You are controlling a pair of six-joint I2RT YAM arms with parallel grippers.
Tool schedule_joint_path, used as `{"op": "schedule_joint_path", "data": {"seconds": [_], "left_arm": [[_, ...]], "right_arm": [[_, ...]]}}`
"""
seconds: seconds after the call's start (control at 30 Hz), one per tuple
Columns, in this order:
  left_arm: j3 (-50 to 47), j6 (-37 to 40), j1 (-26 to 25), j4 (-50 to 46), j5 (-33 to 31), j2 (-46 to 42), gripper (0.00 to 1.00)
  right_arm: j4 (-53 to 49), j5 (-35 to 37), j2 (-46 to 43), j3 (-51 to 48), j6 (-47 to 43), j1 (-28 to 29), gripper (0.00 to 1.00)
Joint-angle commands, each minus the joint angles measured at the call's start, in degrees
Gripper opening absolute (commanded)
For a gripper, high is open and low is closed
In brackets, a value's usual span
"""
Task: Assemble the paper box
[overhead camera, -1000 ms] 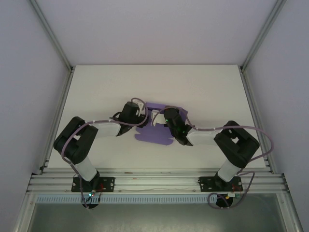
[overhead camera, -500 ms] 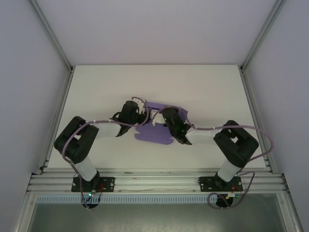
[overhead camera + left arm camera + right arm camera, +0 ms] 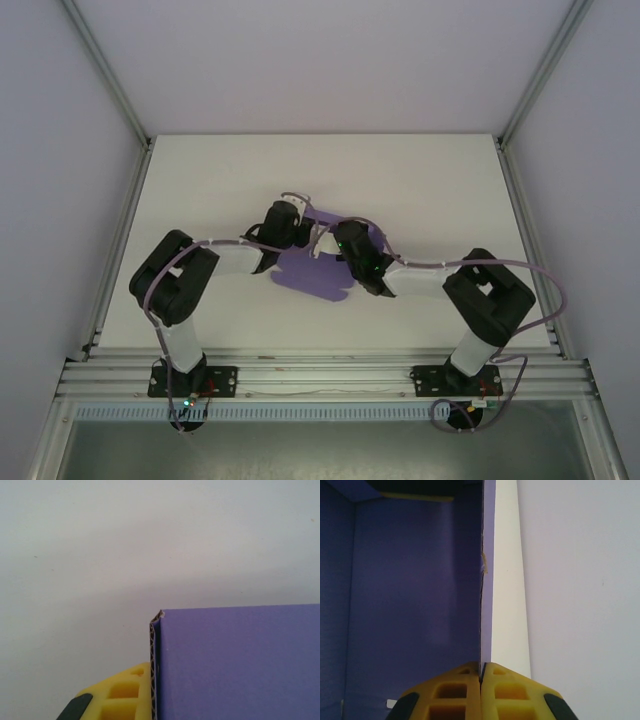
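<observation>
Where the paper box (image 3: pixel 318 272) sits: near the middle of the table (image 3: pixel 430 180) in the top view, between the two black wrists. It is purple card, partly folded up, with a flat flap reaching toward the near edge.
Box from the left wrist: a purple panel (image 3: pixel 240 665) takes the lower right. Its top edge is level, and its left corner shows the corrugated cut edge.
Box from the right wrist: the purple inside (image 3: pixel 415 595), with one wall seen edge-on running straight up from the fingers. A white strip (image 3: pixel 507 580) lies along that wall's outer side.
Right gripper (image 3: pixel 481 672): both yellow fingertips are pressed together on the edge-on wall, pinching the card between them. In the top view it (image 3: pixel 330 243) meets the box from the right.
Left gripper (image 3: pixel 304 229): it is at the box's far left corner in the top view. From its own wrist, one yellow finger (image 3: pixel 122 696) lies flush against the outer side of the corrugated edge. The other finger is hidden behind the purple panel, so the card stands nipped in the grip.
Arms: both bend in from the near edge, and their wrists are close together over the box.
Table: white and matt, seen as pale ground (image 3: pixel 100 555) beyond the card in the wrist views.
Surround: metal rails (image 3: pixel 118 240) run along the table's sides, with pale walls beyond.
</observation>
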Motion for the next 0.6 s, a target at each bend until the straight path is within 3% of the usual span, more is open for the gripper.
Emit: {"op": "schedule_joint_path", "data": {"seconds": [0.0,0.07,0.17,0.37,0.47,0.57], "left_arm": [[-0.7,-3.4,-1.1,0.6,-12.4,3.9,0.00],[-1.9,-5.0,-2.6,3.0,-20.0,4.5,0.00],[-2.4,-4.8,-3.5,4.9,-25.1,5.2,0.00],[-3.6,-5.8,-2.9,3.7,-13.9,4.5,0.01],[-5.4,-7.4,-1.3,5.0,-8.2,3.5,0.17],[-6.7,-7.4,-0.5,6.7,-6.4,2.1,0.21]], "right_arm": [[-8.5,-4.3,1.6,-0.9,4.3,0.9,0.00],[-8.2,-4.0,1.8,-0.9,5.7,0.9,0.00],[-7.7,-3.5,2.3,-0.9,7.0,0.9,0.00],[-7.3,-3.7,2.0,-1.2,7.7,0.8,0.00],[-8.3,-4.6,1.0,-1.4,8.0,0.6,0.00],[-8.9,-4.9,0.3,-1.4,8.0,0.6,0.00]]}}
